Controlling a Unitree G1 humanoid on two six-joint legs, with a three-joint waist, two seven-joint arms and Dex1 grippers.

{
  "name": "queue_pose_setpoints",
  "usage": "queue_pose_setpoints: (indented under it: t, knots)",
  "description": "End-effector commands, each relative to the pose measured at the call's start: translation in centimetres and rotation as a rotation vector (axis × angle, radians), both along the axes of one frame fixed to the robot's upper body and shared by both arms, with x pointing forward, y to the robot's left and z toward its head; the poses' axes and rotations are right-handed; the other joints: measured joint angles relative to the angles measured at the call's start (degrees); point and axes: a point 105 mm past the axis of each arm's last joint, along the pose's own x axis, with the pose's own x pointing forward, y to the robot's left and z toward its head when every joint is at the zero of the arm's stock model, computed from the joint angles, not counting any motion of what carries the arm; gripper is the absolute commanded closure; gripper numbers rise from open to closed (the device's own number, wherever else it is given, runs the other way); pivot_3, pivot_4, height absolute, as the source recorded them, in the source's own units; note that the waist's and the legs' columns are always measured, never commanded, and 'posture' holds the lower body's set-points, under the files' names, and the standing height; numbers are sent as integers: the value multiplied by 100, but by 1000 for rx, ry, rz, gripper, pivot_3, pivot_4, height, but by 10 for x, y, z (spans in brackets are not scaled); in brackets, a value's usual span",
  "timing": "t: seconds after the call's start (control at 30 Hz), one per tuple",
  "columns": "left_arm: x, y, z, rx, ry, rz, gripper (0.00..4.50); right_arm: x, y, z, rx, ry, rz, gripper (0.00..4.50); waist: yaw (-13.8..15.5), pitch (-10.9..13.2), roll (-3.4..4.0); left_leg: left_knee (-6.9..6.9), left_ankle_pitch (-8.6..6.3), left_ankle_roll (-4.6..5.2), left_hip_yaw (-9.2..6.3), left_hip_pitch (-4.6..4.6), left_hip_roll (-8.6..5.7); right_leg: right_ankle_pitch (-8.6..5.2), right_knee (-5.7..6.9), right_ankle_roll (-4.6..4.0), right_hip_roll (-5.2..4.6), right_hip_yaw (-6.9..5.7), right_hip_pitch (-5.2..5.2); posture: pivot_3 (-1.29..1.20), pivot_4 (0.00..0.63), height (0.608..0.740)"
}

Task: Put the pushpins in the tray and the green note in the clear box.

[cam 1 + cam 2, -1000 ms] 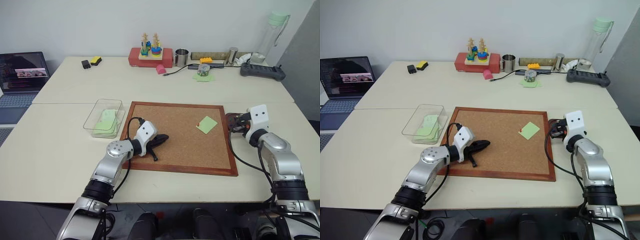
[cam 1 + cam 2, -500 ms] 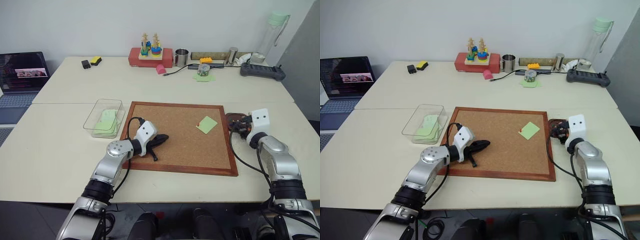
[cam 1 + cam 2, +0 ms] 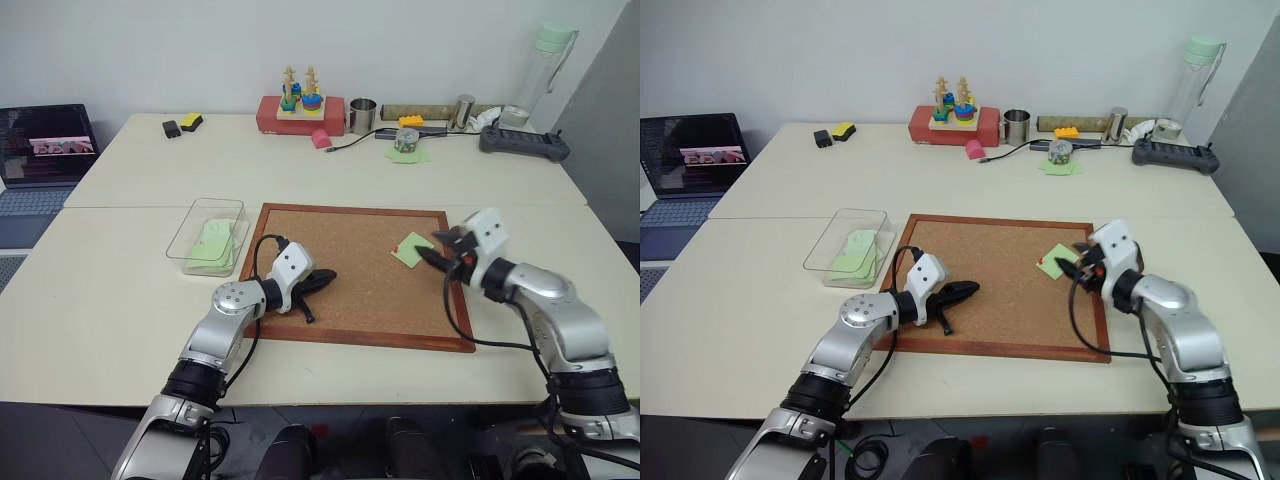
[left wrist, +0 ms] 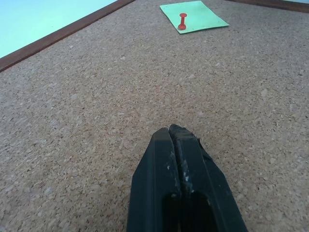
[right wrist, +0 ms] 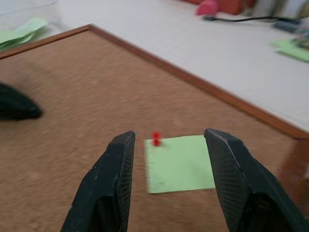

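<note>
Your right gripper (image 5: 169, 145) has its fingers spread apart with nothing between them, hanging over the right edge of the cork board (image 3: 340, 270). It's aimed straight at the green note (image 3: 413, 249), which lies flat on the board near its right side. A red pushpin (image 5: 156, 139) is stuck through the note's corner, so that one's not pulled yet. You can see the note framed right in the gap between the two fingers in the wrist view.

Your left gripper (image 4: 181, 159) is pressed fully shut and empty, resting low over the left part of the board, well apart from the note.

The clear box (image 3: 190, 236) sits on the table just left of the board, and it's already got some green paper lying in it. I can't make out the tray from here.
</note>
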Motion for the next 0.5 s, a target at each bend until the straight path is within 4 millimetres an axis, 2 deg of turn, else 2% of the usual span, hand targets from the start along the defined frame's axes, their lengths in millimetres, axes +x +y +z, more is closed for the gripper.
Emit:
queue_pose_setpoints:
  t: [0.03,0.2,0.5]
  knots:
    - [-7,8,-27,70,94,7,4500,15,12,2,-16,-52,0,2140,-1,0,-1,0,0,0,-3,-2,0,0,0,0,-1,0,-1,0,150,740]
    - [-9,7,-28,66,98,9,4500,34,19,-10,-13,-53,-34,2140,1,-1,-1,0,0,-1,-2,1,-2,8,1,-13,-1,0,-1,0,150,740]
    - [-11,10,-29,68,100,17,4500,44,16,-20,18,-47,-70,2140,-7,-1,-1,-3,0,-2,-1,1,-3,17,2,-28,2,0,-4,0,150,740]
